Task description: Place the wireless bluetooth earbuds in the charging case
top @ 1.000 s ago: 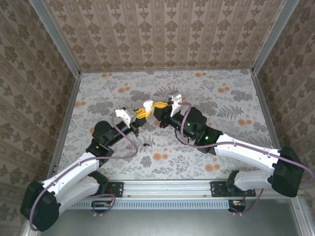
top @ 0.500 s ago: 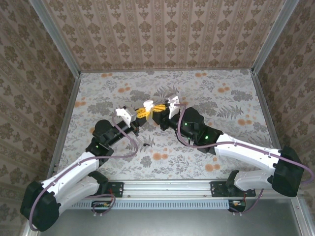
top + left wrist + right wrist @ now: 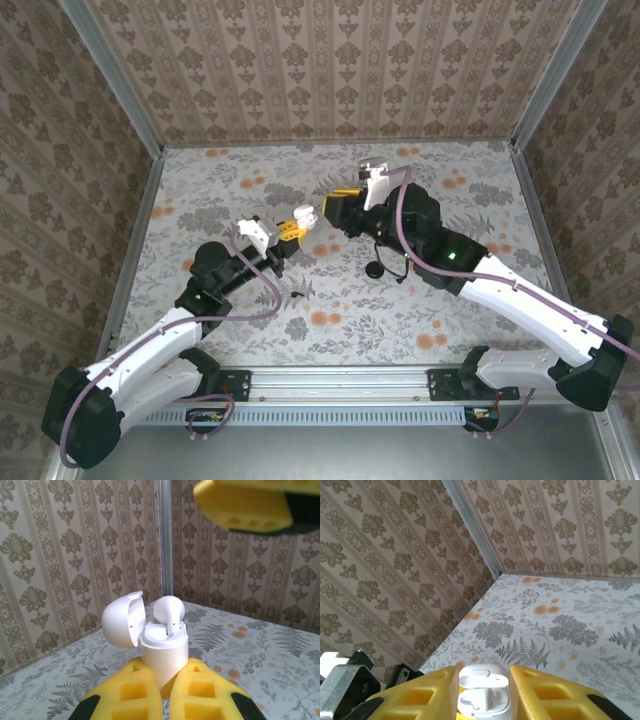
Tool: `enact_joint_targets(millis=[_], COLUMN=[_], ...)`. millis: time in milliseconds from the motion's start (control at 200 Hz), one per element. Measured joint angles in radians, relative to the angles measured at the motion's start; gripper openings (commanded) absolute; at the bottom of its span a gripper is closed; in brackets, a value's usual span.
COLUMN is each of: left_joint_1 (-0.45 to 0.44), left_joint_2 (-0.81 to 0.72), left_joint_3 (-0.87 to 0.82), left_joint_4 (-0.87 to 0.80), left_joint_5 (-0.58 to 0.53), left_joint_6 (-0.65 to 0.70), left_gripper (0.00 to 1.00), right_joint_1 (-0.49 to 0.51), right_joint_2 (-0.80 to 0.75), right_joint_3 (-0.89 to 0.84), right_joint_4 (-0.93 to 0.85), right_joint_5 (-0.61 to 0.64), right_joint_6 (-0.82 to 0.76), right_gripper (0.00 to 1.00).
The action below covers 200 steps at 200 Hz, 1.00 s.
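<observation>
My left gripper (image 3: 293, 228) is shut on the lower body of the white charging case (image 3: 305, 215), holding it upright above the table with its lid hinged open. In the left wrist view the case (image 3: 164, 647) stands between the yellow fingers (image 3: 130, 690), and one white earbud (image 3: 169, 611) stands stem-down in it. My right gripper (image 3: 330, 208) hovers just right of the case and above it, open with nothing between its fingers. The right wrist view looks down past its fingers (image 3: 540, 690) onto the open case (image 3: 482, 700) and the earbud (image 3: 487, 699).
A small black round disc (image 3: 376, 269) lies on the floral table surface (image 3: 470, 200) under the right arm. Patterned walls and metal rails close in the table at the back and both sides. One yellow finger (image 3: 240, 505) of the right gripper hangs at the top of the left wrist view.
The right gripper has opened and drawn back up and to the right, away from the case. The black disc beneath the right arm has come into view. The left gripper has held still.
</observation>
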Motion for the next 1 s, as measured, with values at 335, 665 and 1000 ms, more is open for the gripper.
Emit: enact_joint_targets(millis=[335,665,1000], left_joint_1=[0.0,0.0,0.0], left_joint_2=[0.002,0.002,0.003], left_joint_3=[0.008,0.008,0.009], left_joint_4=[-0.012,-0.029,-0.039], left_joint_5=[0.025,0.024,0.025], left_joint_6=[-0.019,-0.019,-0.019], left_gripper=[0.0,0.0,0.0], right_joint_1=[-0.082,-0.059,-0.044], right_joint_2=[0.062,0.135,0.19], right_joint_3=[0.032,0.106,0.174], right_joint_4=[-0.143,-0.22,-0.27], right_joint_5=[-0.243,-0.285,-0.286], right_joint_6=[0.125,0.172,0.171], right_gripper=[0.28,0.35,0.35])
